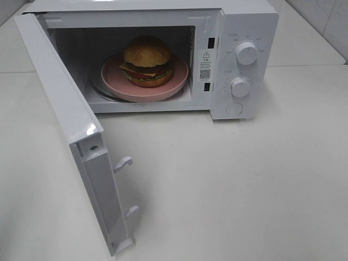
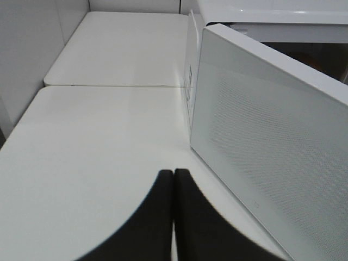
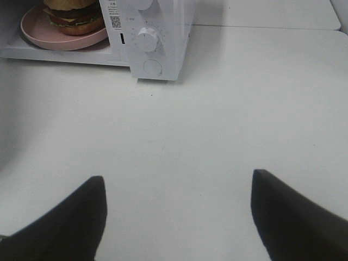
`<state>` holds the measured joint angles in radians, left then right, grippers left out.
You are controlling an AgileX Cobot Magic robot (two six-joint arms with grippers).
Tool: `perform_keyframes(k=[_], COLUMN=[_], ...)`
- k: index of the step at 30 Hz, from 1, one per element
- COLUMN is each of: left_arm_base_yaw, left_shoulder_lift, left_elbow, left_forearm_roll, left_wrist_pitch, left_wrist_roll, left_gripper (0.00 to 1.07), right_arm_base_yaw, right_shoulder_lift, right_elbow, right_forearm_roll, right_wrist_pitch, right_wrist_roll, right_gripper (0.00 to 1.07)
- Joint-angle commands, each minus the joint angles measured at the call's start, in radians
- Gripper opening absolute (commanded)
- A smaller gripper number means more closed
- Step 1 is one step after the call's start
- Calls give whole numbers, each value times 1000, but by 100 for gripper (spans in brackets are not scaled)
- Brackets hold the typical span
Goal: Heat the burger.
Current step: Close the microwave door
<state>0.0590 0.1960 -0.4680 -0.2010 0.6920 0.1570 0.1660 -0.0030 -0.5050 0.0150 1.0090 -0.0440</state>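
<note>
My left hand is clenched and empty, just beside the open door. I should push its outer face slowly, so the door latches. The burger sits on the pink plate inside the microwave. My right hand hangs released above the worktop.

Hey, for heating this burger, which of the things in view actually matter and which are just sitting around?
Part of the job:
burger
pink plate under it
microwave
open door
upper knob
lower knob

Just there:
white table
label sticker on the microwave front
</note>
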Motion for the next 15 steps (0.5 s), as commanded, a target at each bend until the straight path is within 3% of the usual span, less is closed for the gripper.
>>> perform_keyframes(k=[1,2,4,5,7,8,9,10,12,13,15], left_arm_base_yaw=[-6,-6,-6,-6,-6,-6,-6,-6,-6,-6,-6], left_shoulder_lift=[183,183,315,315,442,442,518,518,631,631,729], left_elbow=[6,6,6,6,4,4,4,4,4,4,1], left_forearm_roll=[-122,-122,-219,-219,-300,-300,-342,-342,-417,-417,-494], left_wrist_pitch=[-156,-156,-224,-224,-290,-290,-325,-325,-394,-394,-450], left_wrist_roll=[128,128,212,212,289,289,338,338,415,415,481], left_gripper=[0,0,0,0,0,0,0,0,0,0,0], right_arm_base_yaw=[-3,-3,-3,-3,-3,-3,-3,-3,-3,-3,-3], right_shoulder_lift=[-26,-26,-26,-26,-26,-26,-26,-26,-26,-26,-26], right_elbow=[0,0,0,0,0,0,0,0,0,0,0], right_forearm_roll=[3,3,3,3,3,3,3,3,3,3,3], right_wrist_pitch=[-13,-13,-13,-13,-13,-13,-13,-13,-13,-13,-13], right_wrist_roll=[-8,-8,-8,-8,-8,-8,-8,-8,-8,-8,-8], right_gripper=[69,69,69,69,69,69,69,69,69,69,69])
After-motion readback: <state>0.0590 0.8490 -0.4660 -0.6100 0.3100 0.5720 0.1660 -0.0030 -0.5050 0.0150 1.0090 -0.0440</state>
